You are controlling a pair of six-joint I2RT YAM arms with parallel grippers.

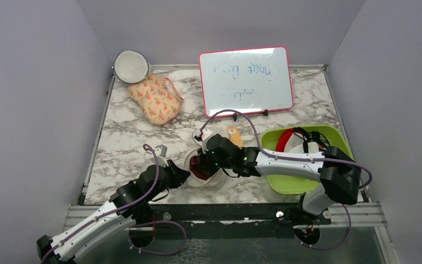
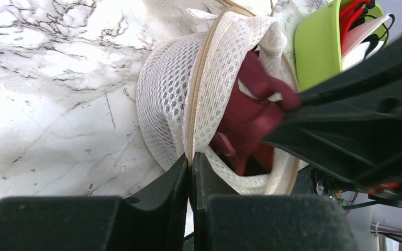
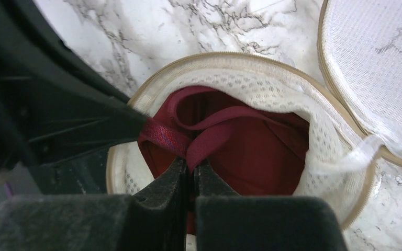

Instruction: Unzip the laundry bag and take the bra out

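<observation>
The laundry bag (image 1: 215,180) is a white mesh round pouch lying unzipped near the table's front edge, its lid (image 3: 382,68) flipped aside. Inside lies the dark red bra (image 3: 251,151). My left gripper (image 2: 191,159) is shut on the bag's zippered rim (image 2: 199,94), pinching the beige zipper tape. From the other side my right gripper (image 3: 191,164) reaches into the opening and is shut on a red strap of the bra (image 2: 251,115). Seen from above, the two grippers meet at the bag: left gripper (image 1: 182,175), right gripper (image 1: 204,159).
A green bin (image 1: 335,140) holding red and white items stands at the right. A pink-framed whiteboard (image 1: 246,81) leans at the back. A peach floral pouch (image 1: 155,99) and a grey-rimmed white disc (image 1: 131,66) lie at the back left. An orange notepad (image 1: 234,136) lies mid-table.
</observation>
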